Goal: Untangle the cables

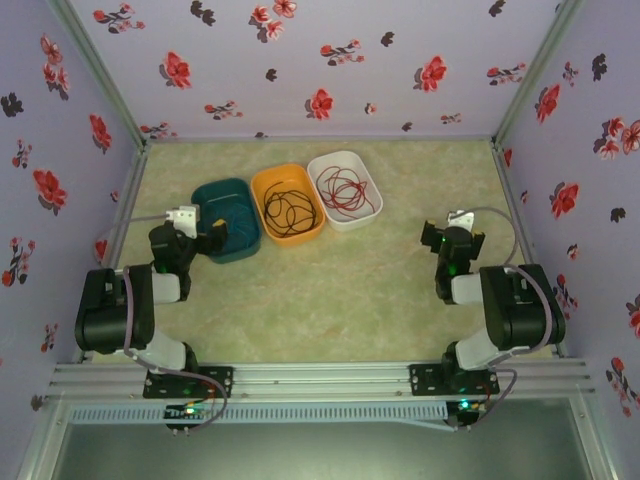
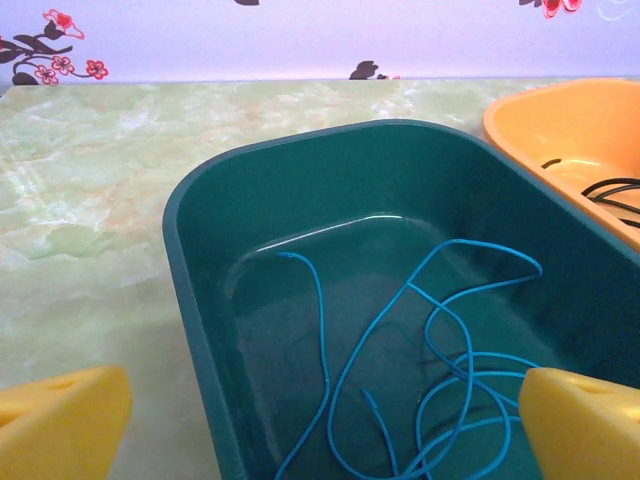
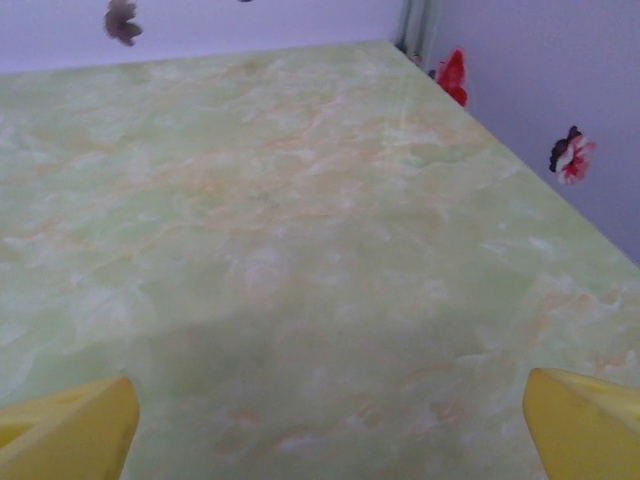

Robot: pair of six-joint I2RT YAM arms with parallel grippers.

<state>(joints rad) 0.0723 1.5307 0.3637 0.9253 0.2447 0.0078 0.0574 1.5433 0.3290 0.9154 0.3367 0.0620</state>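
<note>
Left wrist view: the left gripper (image 2: 320, 430) hangs released, its yellow fingertips (image 2: 62, 425) spread wide and grasping nothing; one tip is over the counter (image 2: 90, 230), the other over the teal tray (image 2: 200, 300); inside that tray the blue cable (image 2: 324, 330) lies in loose loops on the floor; just beside it is the orange tray (image 2: 560, 115) with a bit of the black cable (image 2: 610, 188). In the right wrist view the right gripper (image 3: 325, 430) is likewise released, empty, above bare counter. From the top external view the three trays sit in a row toward the back of the counter, touching: teal, orange holding the coiled black cable, and a white tray (image 1: 345, 157) holding the red cable (image 1: 343, 190); the right gripper is well apart from them.
</note>
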